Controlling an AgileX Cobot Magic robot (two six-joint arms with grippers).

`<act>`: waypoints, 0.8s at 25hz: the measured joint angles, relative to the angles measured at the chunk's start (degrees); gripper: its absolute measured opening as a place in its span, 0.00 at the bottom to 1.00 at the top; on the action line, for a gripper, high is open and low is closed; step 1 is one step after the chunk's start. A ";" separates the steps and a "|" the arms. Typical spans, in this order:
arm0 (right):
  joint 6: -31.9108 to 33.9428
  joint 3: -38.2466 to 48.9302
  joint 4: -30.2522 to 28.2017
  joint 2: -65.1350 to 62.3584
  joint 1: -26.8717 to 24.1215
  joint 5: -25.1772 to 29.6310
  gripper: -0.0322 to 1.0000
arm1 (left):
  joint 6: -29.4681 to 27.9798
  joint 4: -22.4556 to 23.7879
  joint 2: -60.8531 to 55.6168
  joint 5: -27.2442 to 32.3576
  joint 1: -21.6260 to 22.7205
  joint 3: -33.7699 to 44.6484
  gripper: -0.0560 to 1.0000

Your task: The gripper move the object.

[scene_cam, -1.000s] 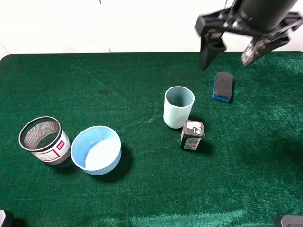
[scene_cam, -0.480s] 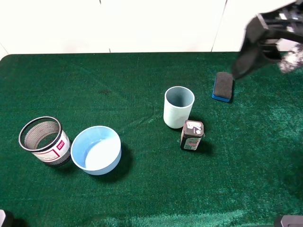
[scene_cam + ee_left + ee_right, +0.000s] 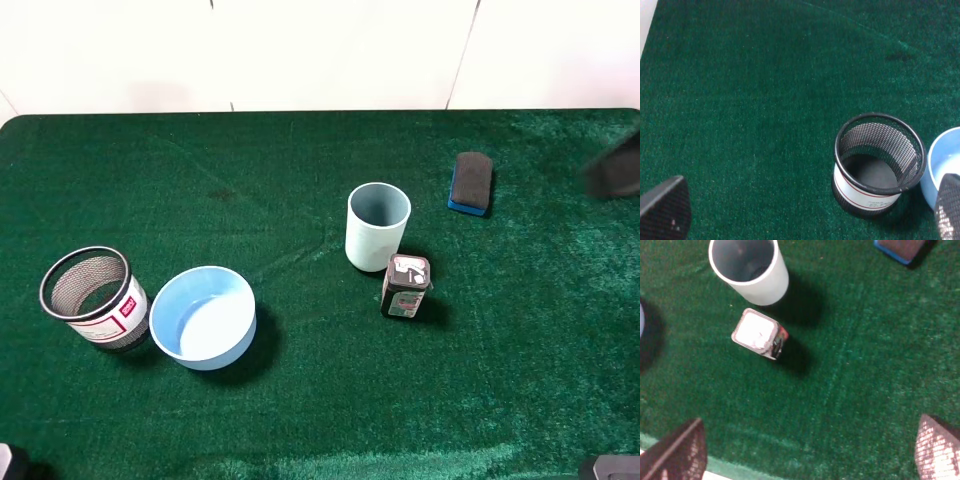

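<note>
At the far left of the green table [image 3: 300,420] we see a black mesh cup [image 3: 92,297], with a wide blue bowl [image 3: 203,317] just beside it. Our left gripper [image 3: 800,212] hangs high and off to the side, fingers spread wide, holding nothing. Near the middle stands the pale blue cup [image 3: 377,226], upright, with a small dark box [image 3: 405,286] touching or nearly touching its front right. Further right and well apart lies a blue-edged eraser [image 3: 471,183]. Our right gripper [image 3: 807,452] is moving away from this area at the right edge, fingers wide apart and empty, clear of the cup.
</note>
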 joint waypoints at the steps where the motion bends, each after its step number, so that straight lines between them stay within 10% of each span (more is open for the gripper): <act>1: 0.00 0.74 -0.22 -1.66 0.00 0.00 0.63 | 0.00 0.00 0.00 0.00 0.00 0.00 0.99; 20: -1.55 17.35 -2.51 -33.68 -25.00 -0.47 0.63 | 0.00 0.00 0.00 0.00 0.00 0.00 0.99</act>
